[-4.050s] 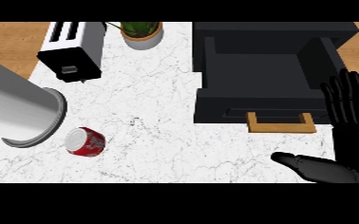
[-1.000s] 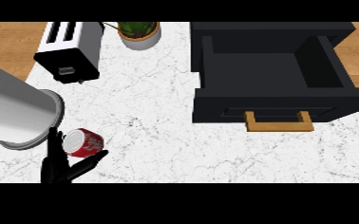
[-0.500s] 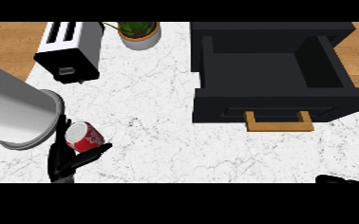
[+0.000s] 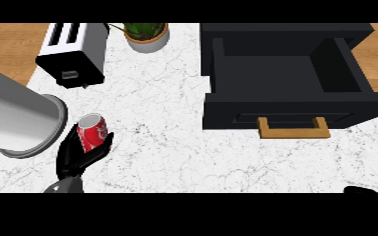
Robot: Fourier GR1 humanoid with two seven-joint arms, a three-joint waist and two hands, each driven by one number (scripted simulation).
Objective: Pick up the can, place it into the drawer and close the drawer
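Note:
A red can (image 4: 92, 132) with a silver top stands tilted at the counter's left, next to a big metal pot. My left hand (image 4: 74, 156) comes in from the lower edge, its fingers and thumb curled round the can's lower part. The black drawer (image 4: 284, 75) lies pulled open at the right, nothing inside it, with a wooden handle (image 4: 293, 128) on its front. Only a dark sliver of my right hand (image 4: 361, 189) shows at the lower right edge, well apart from the drawer.
A large metal pot (image 4: 26, 122) stands at the left edge, touching distance from the can. A toaster (image 4: 71, 54) and a potted plant (image 4: 146, 34) sit at the back. White marble counter (image 4: 162, 130) stretches between the can and the drawer.
My left hand came in and closed round the can, which has shifted up the view and tilted. My right hand left the drawer's side; only a sliver shows now.

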